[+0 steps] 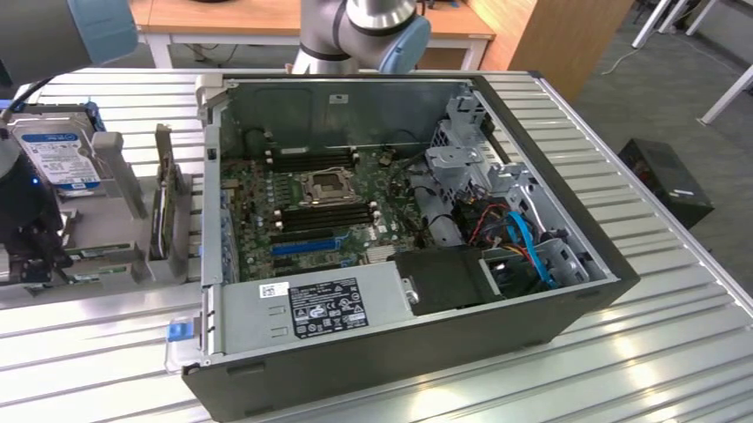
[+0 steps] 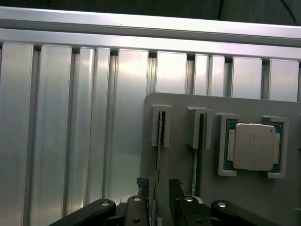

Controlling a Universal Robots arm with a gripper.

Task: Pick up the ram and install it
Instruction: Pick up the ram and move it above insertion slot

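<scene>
Two ram sticks stand on edge in grey slot holders on a grey fixture plate (image 2: 178, 165). One ram (image 2: 160, 128) runs down between my fingers, and the other ram (image 2: 202, 134) stands beside it, closer to a processor chip (image 2: 254, 147) in its own holder. My gripper (image 2: 160, 186) is open, with one dark finger (image 2: 142, 188) on each side of the first stick's edge and a gap to it on both sides. In the exterior view, my gripper's dark body (image 1: 30, 233) hangs over the fixture at the exterior view's left edge.
An open computer case (image 1: 412, 379) lies on the ribbed aluminium table (image 1: 659, 352), its motherboard (image 1: 312, 203) with black memory slots exposed. A hard drive (image 1: 59, 152) and upright boards in grey holders (image 1: 167, 198) stand on the fixture between my gripper and the case.
</scene>
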